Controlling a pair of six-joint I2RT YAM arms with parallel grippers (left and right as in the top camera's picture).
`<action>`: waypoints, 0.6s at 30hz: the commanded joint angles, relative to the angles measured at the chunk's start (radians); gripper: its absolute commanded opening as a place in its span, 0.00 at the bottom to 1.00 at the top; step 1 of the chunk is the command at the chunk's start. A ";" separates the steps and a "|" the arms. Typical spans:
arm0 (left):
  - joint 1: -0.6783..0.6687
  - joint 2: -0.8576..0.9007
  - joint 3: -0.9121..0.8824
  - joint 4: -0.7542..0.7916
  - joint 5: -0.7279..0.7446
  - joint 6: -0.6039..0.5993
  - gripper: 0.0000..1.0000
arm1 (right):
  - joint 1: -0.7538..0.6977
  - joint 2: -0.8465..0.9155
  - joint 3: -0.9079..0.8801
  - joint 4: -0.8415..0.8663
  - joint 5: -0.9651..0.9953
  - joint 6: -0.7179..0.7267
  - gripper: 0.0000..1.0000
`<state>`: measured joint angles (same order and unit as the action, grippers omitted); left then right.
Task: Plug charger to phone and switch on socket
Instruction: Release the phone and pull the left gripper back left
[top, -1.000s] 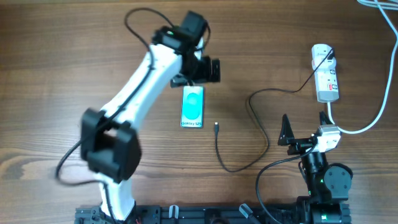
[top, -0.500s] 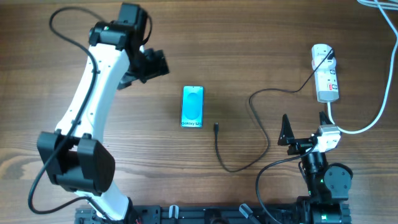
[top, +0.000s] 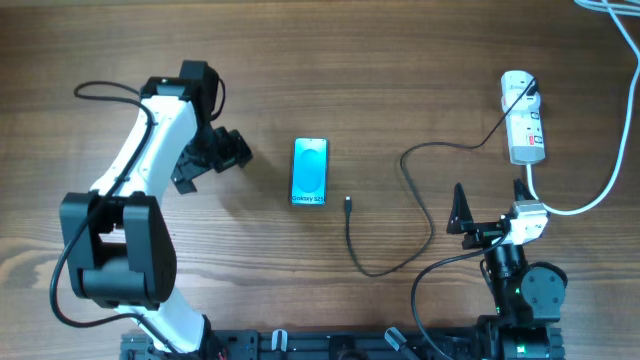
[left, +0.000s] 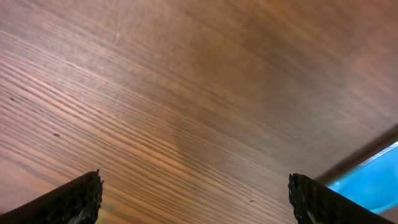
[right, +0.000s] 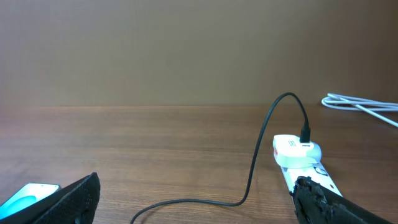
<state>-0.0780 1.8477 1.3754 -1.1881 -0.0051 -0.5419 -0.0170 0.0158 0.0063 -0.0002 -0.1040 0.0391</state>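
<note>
Left of the phone (top: 310, 171), over bare wooden table (top: 420, 60): the left gripper (top: 212, 170) hangs there now, jaws spread wide, holding nothing. A second ago it sat over the phone's far end; it has since swung out and back to the phone's left side (its wrist view catches only a teal corner at the frame edge). The phone has not shifted and lies fully uncovered.

Reading: the left arm looks finished with the phone and is clearing the way. Nothing is plugged into the phone yet.

Right of the phone and nearer the robot base, the right gripper (top: 468, 225) is parked, jaws also wide apart and empty. It has not moved over the last second.

Phone: flat, screen up. Its long axis runs toward and away from the base, with the "Galaxy S25" lettering at the near end.

Charger cable (top: 400, 200): its plug tip (top: 348, 204) lies just off the phone's near right corner, not touching. The tip points away from the base, roughly parallel to the phone's long axis. The cable loops toward the base, then runs right and away to the power strip (top: 523, 125).

Power strip: well right of the phone, long axis parallel to it, with a white cord (top: 600, 195) trailing off. Switch position too small to tell.

Likely next: the right arm goes for the tip, which probably needs turning to meet a phone end.
</note>
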 joint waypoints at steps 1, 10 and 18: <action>0.040 0.003 -0.018 0.026 0.075 -0.039 1.00 | -0.004 -0.006 0.000 0.003 -0.001 -0.011 1.00; 0.257 0.003 -0.018 -0.009 0.150 -0.148 1.00 | -0.004 -0.006 0.000 0.003 -0.001 -0.011 1.00; 0.252 0.003 -0.018 -0.008 0.150 -0.147 1.00 | -0.004 -0.006 0.000 0.003 -0.001 -0.011 1.00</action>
<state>0.1822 1.8477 1.3628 -1.1946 0.1303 -0.6720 -0.0170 0.0158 0.0063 -0.0002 -0.1040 0.0391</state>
